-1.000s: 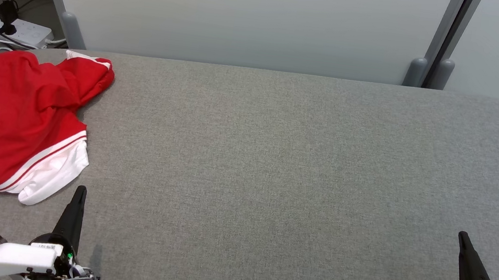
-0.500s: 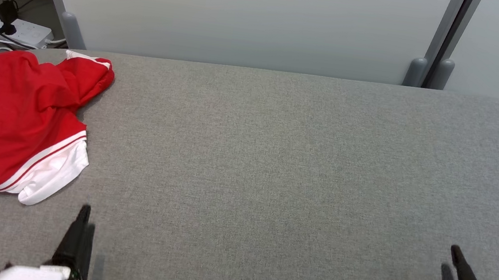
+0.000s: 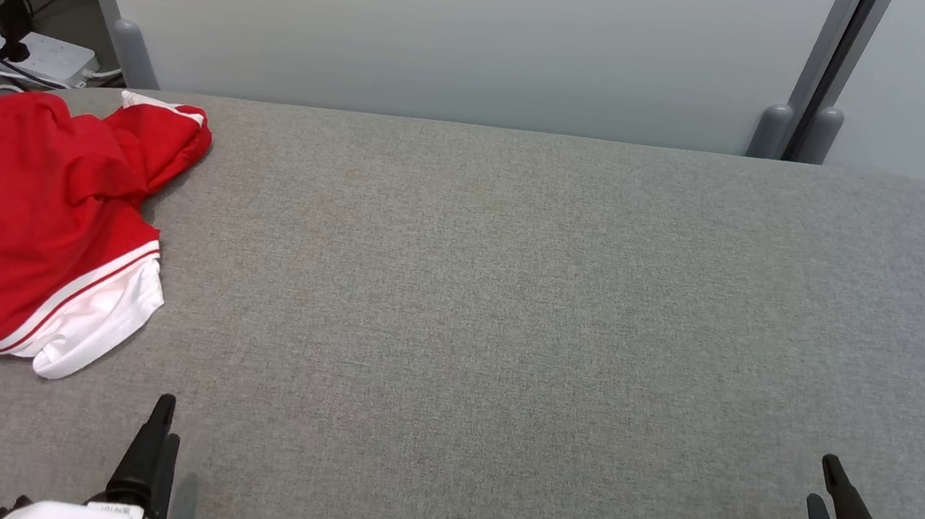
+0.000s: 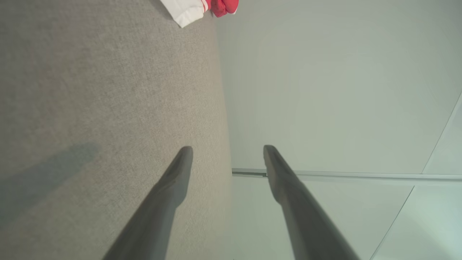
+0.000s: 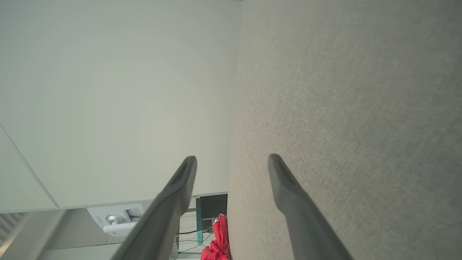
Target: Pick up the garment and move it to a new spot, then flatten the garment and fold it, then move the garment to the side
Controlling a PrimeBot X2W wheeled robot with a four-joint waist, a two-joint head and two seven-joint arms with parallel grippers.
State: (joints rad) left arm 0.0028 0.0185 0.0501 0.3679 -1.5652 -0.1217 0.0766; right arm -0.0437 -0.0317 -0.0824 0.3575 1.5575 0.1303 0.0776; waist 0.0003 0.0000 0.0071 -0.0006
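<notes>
The garment (image 3: pixel 42 227) is seen crumpled at the table (image 3: pixel 510 302) edge, pick-up judged pending. With left gripper (image 3: pixel 168 422) and right gripper (image 3: pixel 821 479) spread, empty, a reach is required.

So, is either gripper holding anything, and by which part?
Nothing is held. The left gripper and right gripper have open, empty jaws; the crumpled red-and-white fabric garment lies apart on the grey table.

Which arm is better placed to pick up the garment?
Left, most likely. The garment lies crumpled at the left edge of the table, just ahead of the open left gripper. The right gripper, also open, sits at the far right, with most of the table between.
</notes>
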